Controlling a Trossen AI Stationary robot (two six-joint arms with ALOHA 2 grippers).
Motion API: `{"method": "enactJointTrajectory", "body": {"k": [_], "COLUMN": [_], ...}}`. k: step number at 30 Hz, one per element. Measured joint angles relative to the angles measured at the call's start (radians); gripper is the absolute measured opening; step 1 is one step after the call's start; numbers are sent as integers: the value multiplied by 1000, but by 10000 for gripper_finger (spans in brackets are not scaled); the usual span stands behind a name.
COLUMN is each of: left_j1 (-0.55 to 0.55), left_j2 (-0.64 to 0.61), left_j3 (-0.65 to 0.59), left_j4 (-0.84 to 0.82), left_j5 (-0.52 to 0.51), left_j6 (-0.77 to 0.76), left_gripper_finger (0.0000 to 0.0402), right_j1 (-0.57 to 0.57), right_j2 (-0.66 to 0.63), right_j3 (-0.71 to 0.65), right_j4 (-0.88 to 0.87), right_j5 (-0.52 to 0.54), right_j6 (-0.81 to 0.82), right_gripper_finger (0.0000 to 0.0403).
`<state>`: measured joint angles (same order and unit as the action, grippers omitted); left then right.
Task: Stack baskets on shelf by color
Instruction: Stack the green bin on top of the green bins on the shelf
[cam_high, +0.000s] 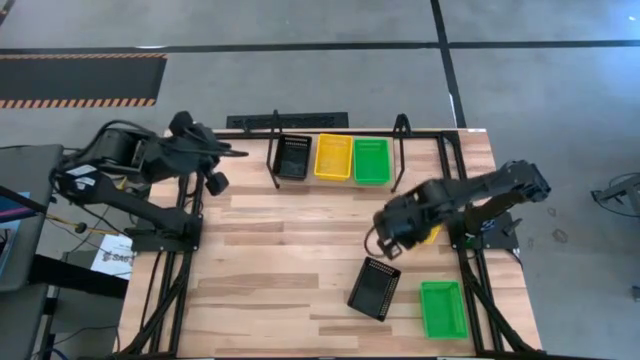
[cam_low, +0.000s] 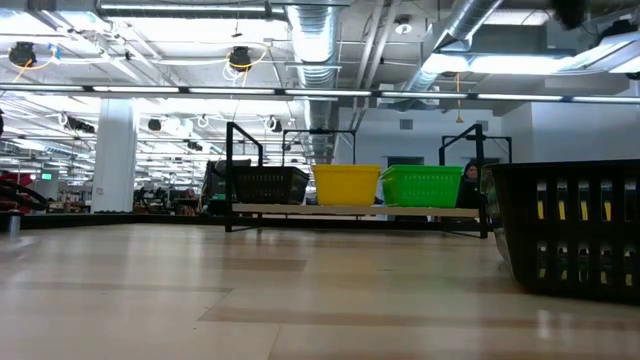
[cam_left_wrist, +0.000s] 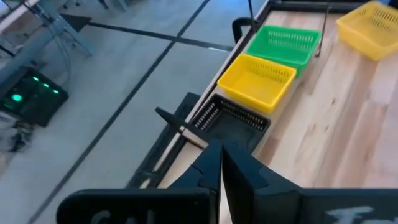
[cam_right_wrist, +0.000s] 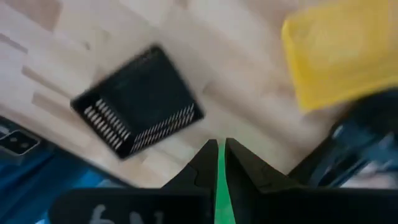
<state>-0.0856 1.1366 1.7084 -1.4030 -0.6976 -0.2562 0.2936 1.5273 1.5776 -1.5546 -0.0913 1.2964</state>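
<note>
Right tool (cam_high: 385, 238): hovers above the right half of the tabletop; its two dark fingers stand only a narrow slit apart with nothing between them, so whether it counts as open cannot be told.
Loose black basket (cam_high: 374, 288): on the tabletop just beside the right tool, on the front side; shallow, rectangular, slotted plastic walls, turned at an angle to the planks; nothing inside. In the low view it stands closest to the camera at the right edge (cam_low: 575, 230).
Loose green basket (cam_high: 442, 308): flat on the tabletop a little farther from the right tool, near the front right corner, close beside the black one but apart from it; nothing inside.
Loose yellow basket (cam_right_wrist: 339, 53): lies by the right tool and is mostly hidden under the arm from above; contents cannot be told.
Tabletop (cam_high: 280, 260): light wooden planks with visible grain.
Shelf (cam_low: 350, 210): a thin pale plank on black wire legs at the far edge, well away from the right tool.
Baskets on shelf: black (cam_high: 293, 157), yellow (cam_high: 334, 156) and green (cam_high: 371, 160) side by side in one row; whether any is a stack cannot be told.
Left tool (cam_left_wrist: 221, 163): fingers pressed together, gripping nothing, raised off the tabletop's far left corner, near the black end of the shelf.
</note>
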Motion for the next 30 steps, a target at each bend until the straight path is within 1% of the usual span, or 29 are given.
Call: {"method": "enactJointTrajectory", "body": {"k": [4, 9, 13, 15, 17, 19, 24, 27, 30], "left_j1": [0, 5, 18, 28, 37, 48, 67, 74, 75], "left_j2": [25, 43, 44, 43, 44, 44, 44, 44, 44], "left_j3": [-1, -1, -1, -1, -1, -1, -1, -1, -1], "left_j4": [13, 52, 99, 124, 153, 174, 203, 210, 209], "left_j5": [-31, -44, -35, -32, -33, -30, 5, 5, 5], "left_j6": [37, 88, 141, 166, 190, 209, 223, 223, 207], "left_gripper_finger": [2, 2, 2, 2, 2, 2, 2, 2, 2], "right_j1": [117, 306, 453, 515, 537, 535, 527, 532, 529], "right_j2": [-3, -2, -1, 0, 18, 42, 93, 111, 115], "right_j3": [-24, -78, -163, -208, -239, -259, -274, -278, -277], "right_j4": [67, 207, 394, 479, 555, 592, 553, 554, 551], "right_j5": [-32, -12, 29, 45, 32, 21, 3, -53, -139], "right_j6": [244, 601, 914, 1027, 1032, 1028, 993, 922, 878], "right_gripper_finger": [50, 49, 49, 50, 53, 58, 71, 71, 71]}}
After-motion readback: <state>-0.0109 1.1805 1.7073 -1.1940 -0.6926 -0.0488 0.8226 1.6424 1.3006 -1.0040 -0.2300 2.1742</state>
